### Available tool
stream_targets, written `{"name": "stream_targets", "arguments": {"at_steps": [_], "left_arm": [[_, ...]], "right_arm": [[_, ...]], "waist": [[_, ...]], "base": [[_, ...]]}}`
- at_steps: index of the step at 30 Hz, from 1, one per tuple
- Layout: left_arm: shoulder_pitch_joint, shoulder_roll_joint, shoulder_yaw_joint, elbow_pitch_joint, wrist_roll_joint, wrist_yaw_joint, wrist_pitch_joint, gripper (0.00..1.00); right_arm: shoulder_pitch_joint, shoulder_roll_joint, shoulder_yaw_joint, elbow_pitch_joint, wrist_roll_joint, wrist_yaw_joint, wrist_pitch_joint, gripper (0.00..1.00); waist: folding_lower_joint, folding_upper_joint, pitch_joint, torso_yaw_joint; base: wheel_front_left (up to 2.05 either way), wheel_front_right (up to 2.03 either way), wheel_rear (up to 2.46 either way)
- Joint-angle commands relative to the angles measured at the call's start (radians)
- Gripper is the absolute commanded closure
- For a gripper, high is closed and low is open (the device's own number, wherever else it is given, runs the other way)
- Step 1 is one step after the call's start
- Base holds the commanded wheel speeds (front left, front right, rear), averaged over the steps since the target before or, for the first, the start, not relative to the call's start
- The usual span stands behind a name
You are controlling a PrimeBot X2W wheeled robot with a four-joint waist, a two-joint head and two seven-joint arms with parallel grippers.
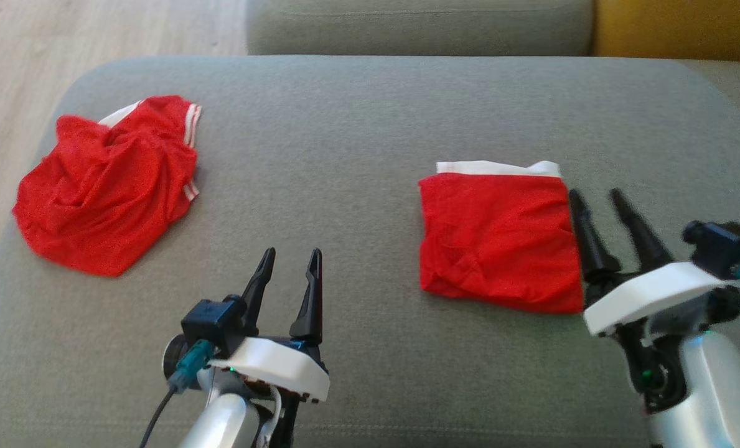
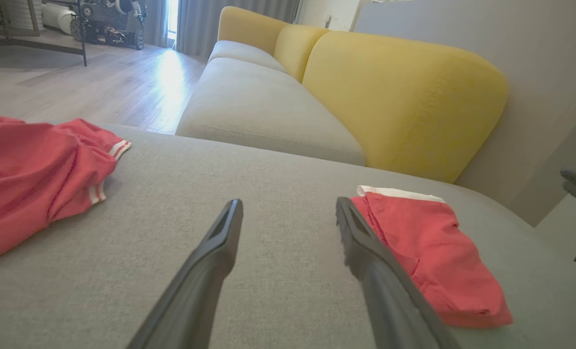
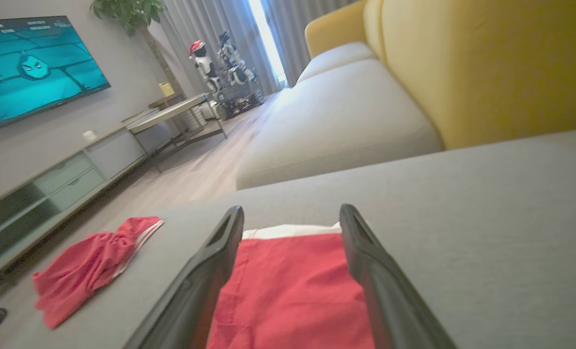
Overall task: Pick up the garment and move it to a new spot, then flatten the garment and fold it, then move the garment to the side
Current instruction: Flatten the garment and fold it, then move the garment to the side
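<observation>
Both my pairs of jaws stand wide apart and hold nothing.

My left gripper (image 1: 292,252) hovers over the grey cushion (image 1: 357,137) at about 6 o'clock in the head view, fingers pointing to 12, with bare fabric between and under them. In my left wrist view the cushion runs between the two dark fingers (image 2: 210,252).

My right gripper (image 1: 595,194) sits at about 4 o'clock, its fingers leaning toward 11. Its inner finger lies right along the 3 o'clock edge of the folded red garment (image 1: 500,242); I cannot tell whether it touches the cloth. From my right wrist the same garment (image 3: 292,291) shows in the gap between my fingers, white band at 12 o'clock.

The folded red garment lies flat on the cushion as a rough square, at 3 o'clock from the cushion's middle, a white strip showing along its far edge.

The crumpled red garment (image 1: 105,186) lies in a loose heap at 9 o'clock, near the cushion's left rim, well apart from both grippers and from the folded one. White stripes show on its hem at the 1 o'clock side.

Beyond the cushion at 12 o'clock is another grey seat (image 1: 419,28), with a yellow backrest (image 2: 394,97) at 1 o'clock and pale wooden floor (image 1: 96,37) at 10 o'clock.
</observation>
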State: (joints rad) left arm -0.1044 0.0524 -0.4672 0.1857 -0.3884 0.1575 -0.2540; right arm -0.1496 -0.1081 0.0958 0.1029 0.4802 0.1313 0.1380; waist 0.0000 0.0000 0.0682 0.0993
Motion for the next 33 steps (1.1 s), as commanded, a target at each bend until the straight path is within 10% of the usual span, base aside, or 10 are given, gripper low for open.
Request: {"name": "stream_targets", "arguments": {"at_steps": [1, 18, 33], "left_arm": [[-0.034, -0.002, 0.042, -0.046, 0.009, -0.001, -0.008, 0.00], [-0.005, -0.002, 0.080, -0.071, 0.024, -0.006, -0.008, 0.00], [0.026, -0.002, 0.116, -0.110, 0.045, -0.020, -0.008, 0.00]], "right_arm": [[-0.013, -0.009, -0.011, -0.052, -0.075, -0.001, -0.037, 0.00], [0.103, 0.017, -0.124, -0.039, -0.433, -0.001, -0.298, 0.00], [0.111, 0.051, -0.163, 0.019, -0.472, -0.001, -0.361, 0.00]], "waist": [[0.0000, 0.0000, -0.012, -0.030], [0.0000, 0.0000, -0.014, -0.090], [0.0000, 0.0000, -0.017, -0.099]], "base": [[0.00, 0.00, 0.00], [0.00, 0.00, 0.00], [0.00, 0.00, 0.00]]}}
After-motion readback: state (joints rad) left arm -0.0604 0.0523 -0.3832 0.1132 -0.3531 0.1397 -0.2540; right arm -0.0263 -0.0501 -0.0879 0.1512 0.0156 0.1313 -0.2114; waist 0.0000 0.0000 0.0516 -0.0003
